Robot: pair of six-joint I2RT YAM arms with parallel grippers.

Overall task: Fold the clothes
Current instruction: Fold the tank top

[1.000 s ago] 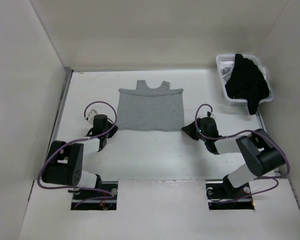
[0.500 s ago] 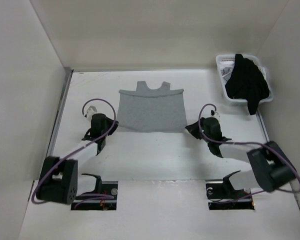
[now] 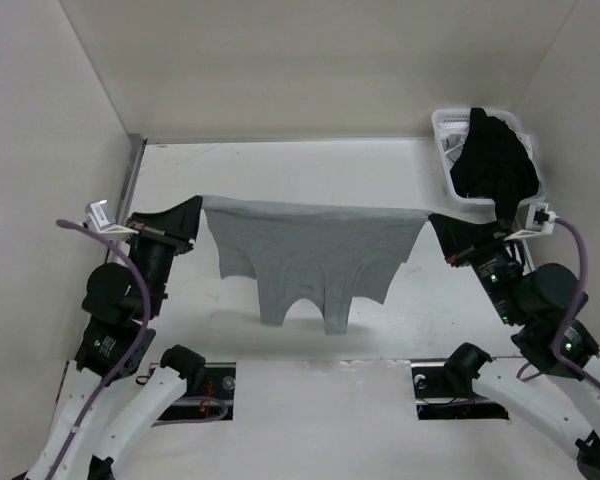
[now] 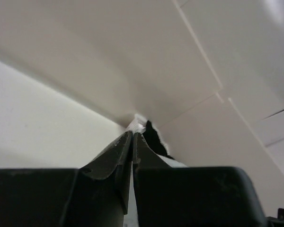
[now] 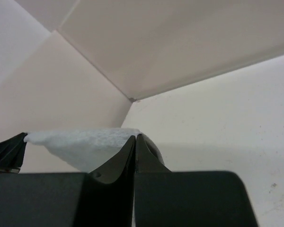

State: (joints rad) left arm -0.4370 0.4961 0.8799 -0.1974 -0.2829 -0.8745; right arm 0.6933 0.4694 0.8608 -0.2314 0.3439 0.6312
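The left hand (image 3: 194, 208) and right hand (image 3: 432, 222), each clamped on a corner, hold the grey sleeveless garment (image 3: 310, 250) stretched above the table (image 3: 280, 165), straps dangling. The next move probably calls for lowering it evenly into a fold.

The grey garment (image 3: 310, 250) hangs like a curtain between the left gripper (image 3: 197, 208) and the right gripper (image 3: 430, 222), both clamped on its top edge — it bars the middle of the table (image 3: 310, 165) from side to side. Bare tabletop lies open behind it and along the near edge. A white basket (image 3: 442, 128) with a black garment (image 3: 492, 160) draped over it fills the far right corner, near the right gripper. The walls (image 3: 70, 120) close in left, back and right.
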